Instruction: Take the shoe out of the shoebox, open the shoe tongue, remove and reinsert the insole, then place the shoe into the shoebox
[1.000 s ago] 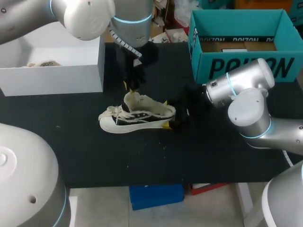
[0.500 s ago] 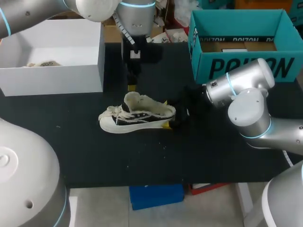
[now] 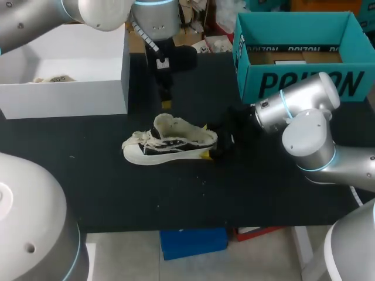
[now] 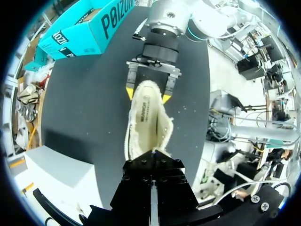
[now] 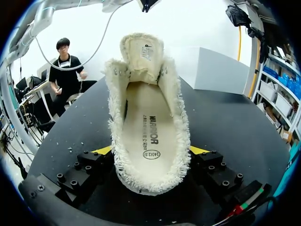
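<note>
The shoe (image 3: 170, 141) was out of both boxes. It sat on the black table (image 3: 117, 193), about in the middle, with its toe toward our left side and its heel toward our right arm.

Our right gripper (image 3: 211, 147) was grasping the shoe at the heel. In the left wrist view, its two yellow tips pressed on the heel from both sides (image 4: 146, 95). In the right wrist view, the heel sat between the same two fingers (image 5: 149, 150), and the shoe (image 5: 148, 127) ran straight out ahead of them.

The tongue (image 5: 141, 52) was pulled open and stood up at the far end of the shoe's mouth. The edge of the shoe looked fuzzy and cream. The insole (image 5: 146, 127) lay flat inside, and we could see small print on it.

Our left gripper (image 3: 167, 103) hung above the table, just behind the shoe, between it and the table's far edge. It was not touching the shoe. In its own wrist view, its black fingers (image 4: 141, 188) were pressed together with only a thin line between them, and they held nothing. The shoe (image 4: 148, 120) lay under and ahead of them.

The white box (image 3: 64, 93) stood open at the far left of the table. A small pale thing lay inside, but we could not tell what it was. The teal box (image 3: 299, 82) stood open at the far right
</note>
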